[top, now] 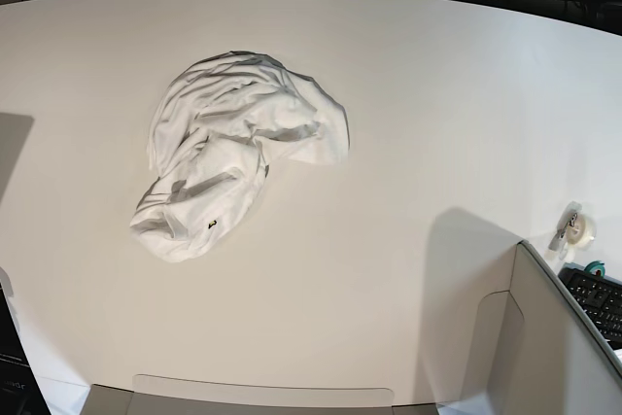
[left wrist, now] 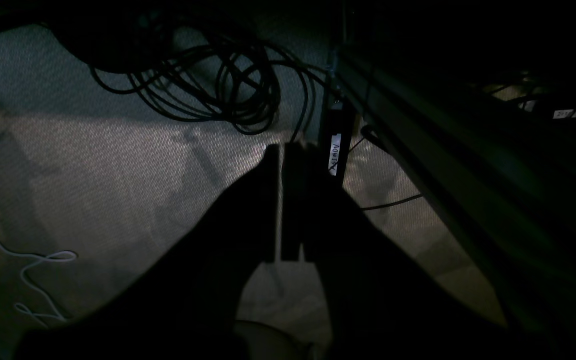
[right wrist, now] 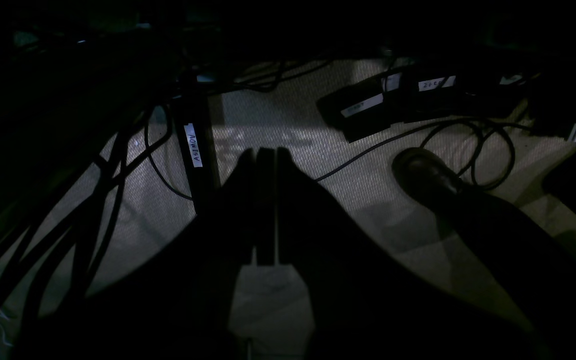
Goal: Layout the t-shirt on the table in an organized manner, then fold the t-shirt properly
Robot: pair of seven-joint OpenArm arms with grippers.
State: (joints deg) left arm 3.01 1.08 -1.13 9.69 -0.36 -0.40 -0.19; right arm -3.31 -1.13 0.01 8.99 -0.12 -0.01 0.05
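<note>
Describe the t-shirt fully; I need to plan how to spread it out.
The t-shirt is white cloth, crumpled into an uneven heap with deep folds and shadowed creases, not laid out at all. No print shows; only a small black tag is visible near its lower end. It lies on the table, left of centre in the base view. Nothing else touches it.

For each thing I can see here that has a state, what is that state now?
t-shirt: crumpled in a heap on the table, not laid out, not folded.
table: bears the shirt.
left gripper: shut, holding nothing, above the floor.
right gripper: shut, holding nothing, above the floor.
</note>
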